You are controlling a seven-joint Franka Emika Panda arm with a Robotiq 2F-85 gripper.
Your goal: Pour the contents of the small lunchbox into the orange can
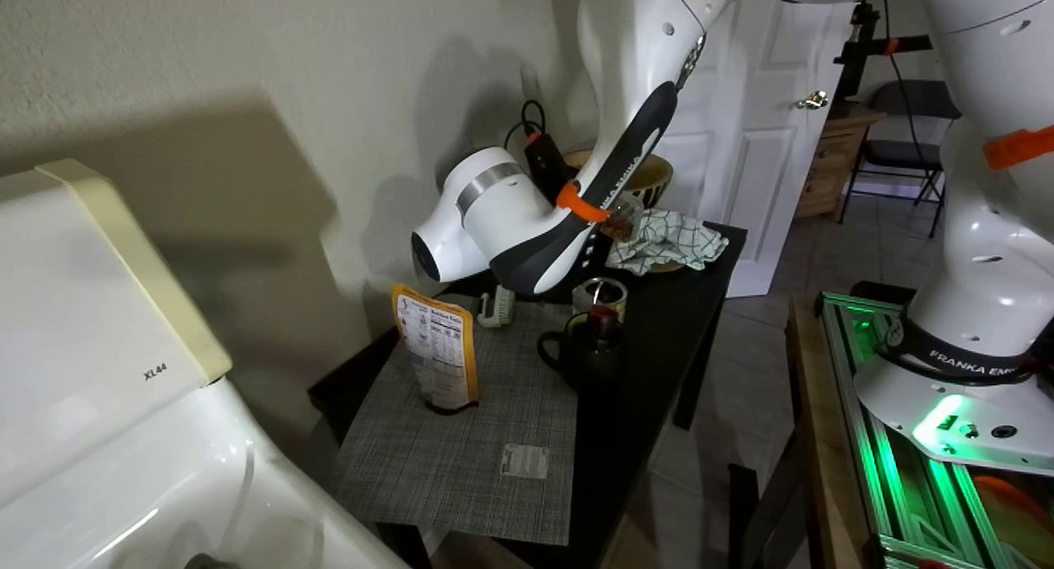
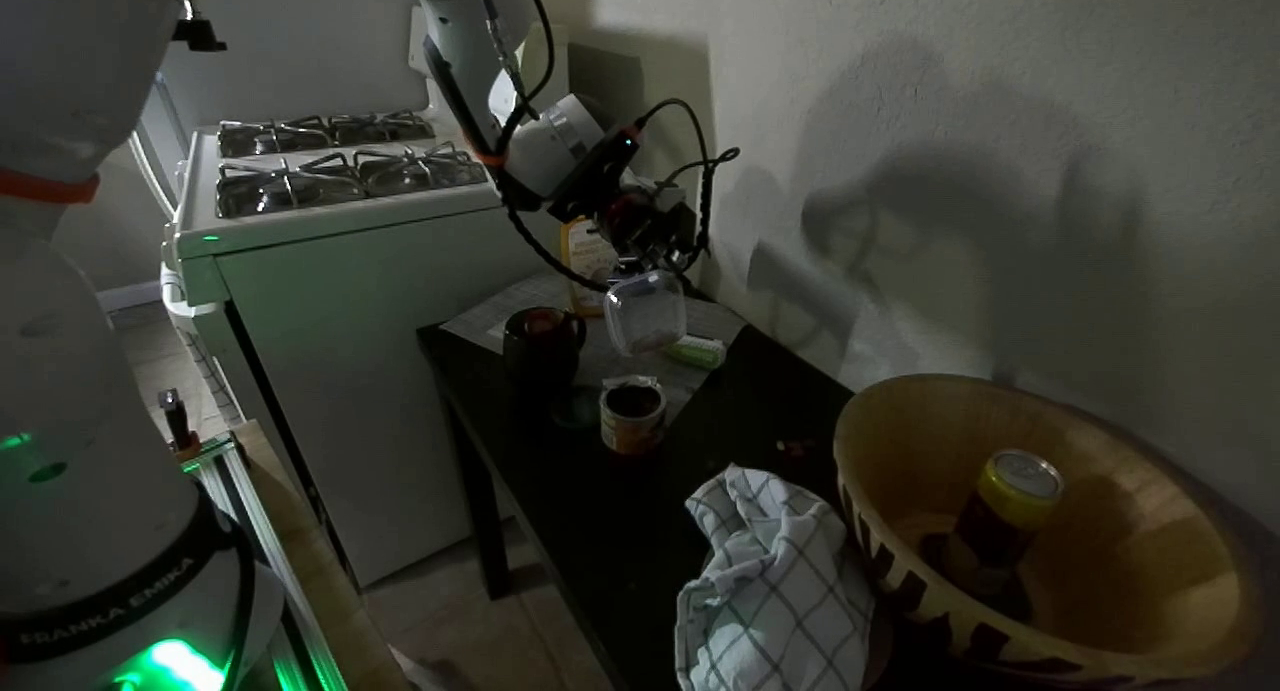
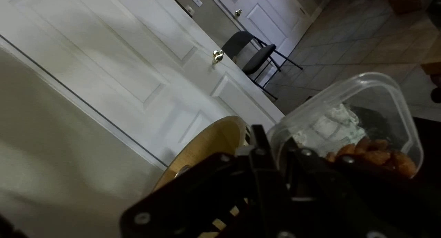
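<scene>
The small lunchbox is a clear plastic tub, also seen in both exterior views. Orange-brown pieces lie in it against its lower side in the wrist view. My gripper is shut on one wall of the tub; in an exterior view the gripper holds it tilted, up above the table. The orange can stands upright and open on the dark table, below the tub in that view; its rim also shows. The arm hides most of the gripper in an exterior view.
A dark mug stands beside the can. A pouch and a brush are on the grey mat. A checked towel and a wide wooden bowl holding a yellow can sit at one end, by the wall.
</scene>
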